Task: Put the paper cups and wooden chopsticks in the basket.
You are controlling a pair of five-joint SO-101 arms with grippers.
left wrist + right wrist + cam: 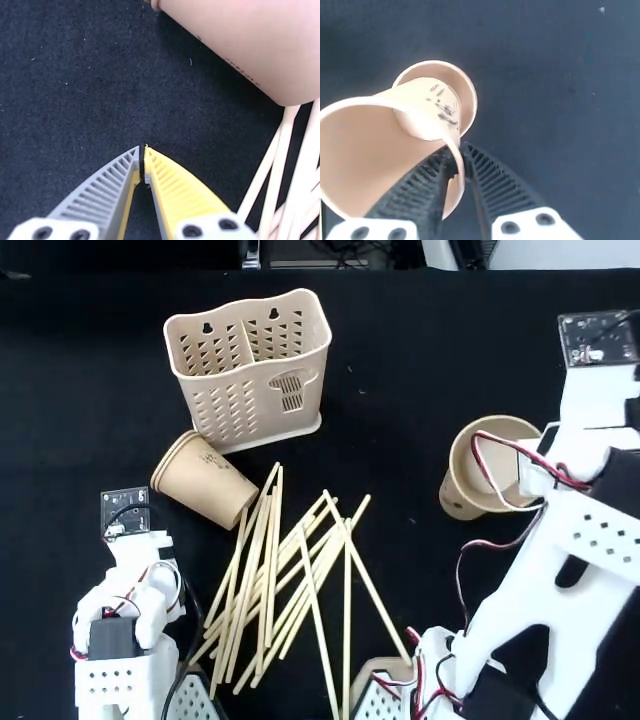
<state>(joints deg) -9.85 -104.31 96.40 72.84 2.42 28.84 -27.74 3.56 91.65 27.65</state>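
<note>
High view sets the basket (pixel 250 365) upright on the far part of the table (pixel 420 350), left of centre. Just near of it a cup (pixel 203 480) lies on its side, its base against a loose heap of chopsticks (pixel 290 580) that fans toward the near edge. Left pincer (pixel 141 148) is clenched on nothing, tips together above bare table beside that cup. Right pincer (pixel 462 150), at the right, grips a second cup (pixel 487 465) by its rim, one finger inside the wall and one outside. This cup is tilted and well apart from the basket.
</note>
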